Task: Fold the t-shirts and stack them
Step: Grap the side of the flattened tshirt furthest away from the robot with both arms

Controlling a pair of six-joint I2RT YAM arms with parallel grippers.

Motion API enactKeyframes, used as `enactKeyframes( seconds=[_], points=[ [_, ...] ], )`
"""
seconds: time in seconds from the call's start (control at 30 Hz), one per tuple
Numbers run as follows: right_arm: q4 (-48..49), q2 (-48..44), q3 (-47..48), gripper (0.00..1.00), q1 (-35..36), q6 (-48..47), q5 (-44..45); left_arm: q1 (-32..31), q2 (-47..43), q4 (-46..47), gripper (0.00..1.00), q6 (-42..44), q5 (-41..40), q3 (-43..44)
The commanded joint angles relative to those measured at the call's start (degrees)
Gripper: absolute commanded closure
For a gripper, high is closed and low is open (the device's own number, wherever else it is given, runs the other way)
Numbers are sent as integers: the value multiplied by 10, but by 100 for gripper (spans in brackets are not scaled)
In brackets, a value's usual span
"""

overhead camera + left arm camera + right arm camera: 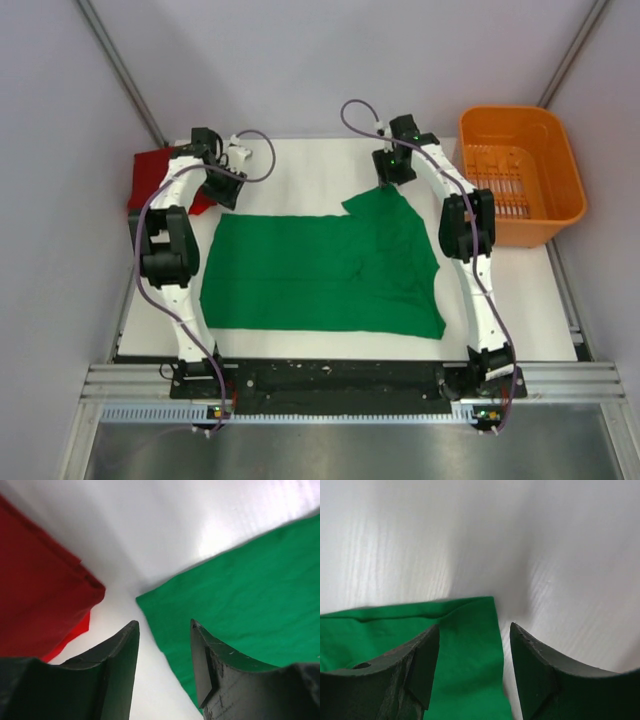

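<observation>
Green cloth spread flat, 2 grippers poised at its far edge.

Top view: the green t-shirt (320,270) lies mid-table (300,160), its long axis running left to right, and the red t-shirt (150,178) sits folded at the far left. Left wrist view: the left gripper (165,625) has its fingers parted and grips nothing. The green cloth's far-left corner lies just ahead of the gap, with red cloth off to the left. Right wrist view: the right gripper (475,626) is likewise parted and empty (a green sleeve tip lies beneath its gap). Each arm is nearest its own far corner, so a fold toward the near edge looks the likely next move.
</observation>
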Motion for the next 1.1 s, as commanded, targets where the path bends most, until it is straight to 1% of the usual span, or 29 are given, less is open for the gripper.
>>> enactKeyframes(
  seconds=[0.0, 0.07, 0.13, 0.23, 0.3, 0.37, 0.43, 0.53, 0.63, 0.8, 0.87, 0.9, 0.97, 1.0, 1.07],
  points=[
    [0, 45, 76, 41, -1, 4, -22, -11, -13, 16, 50, 98, 96, -2],
    [-2, 63, 73, 42, -1, 9, -28, -11, -10, 17, 48, 140, 89, -9],
    [-3, 67, 59, 48, 0, 30, -38, -11, -3, 7, 48, 196, 83, -10],
    [-8, 67, 44, 67, 3, 32, -54, -11, 17, -41, 47, 275, 90, 11],
    [-10, 61, 35, 76, 6, 29, -66, -11, 35, -83, 47, 324, 92, 35],
    [-11, 51, 26, 86, 6, 30, -76, -11, 55, -113, 47, 370, 82, 57],
    [-10, 38, 17, 100, 6, 30, -78, -11, 70, -131, 47, 412, 73, 70],
    [-10, 9, 7, 100, 6, 27, -80, -11, 80, -134, 46, 460, 61, 70],
    [-9, -15, -3, 100, 6, 23, -82, -11, 88, -106, 46, 468, 34, 81],
    [-8, -39, -26, 100, 8, 16, -77, -11, 118, -135, 44, 490, 10, 131],
    [-8, -51, -41, 100, 9, 16, -74, -11, 131, -150, 46, 496, 3, 140],
    [-7, -60, -48, 100, 8, 16, -75, -12, 136, -144, 50, 496, -4, 142],
    [-5, -72, -58, 100, 10, 16, -78, -15, 149, -145, 54, 496, -27, 148],
    [-4, -79, -64, 100, 12, -1, -77, -17, 154, -153, 55, 496, -33, 153],
    [-4, -91, -72, 100, 13, -4, -75, -18, 167, -189, 55, 504, -37, 168]
  ],
)
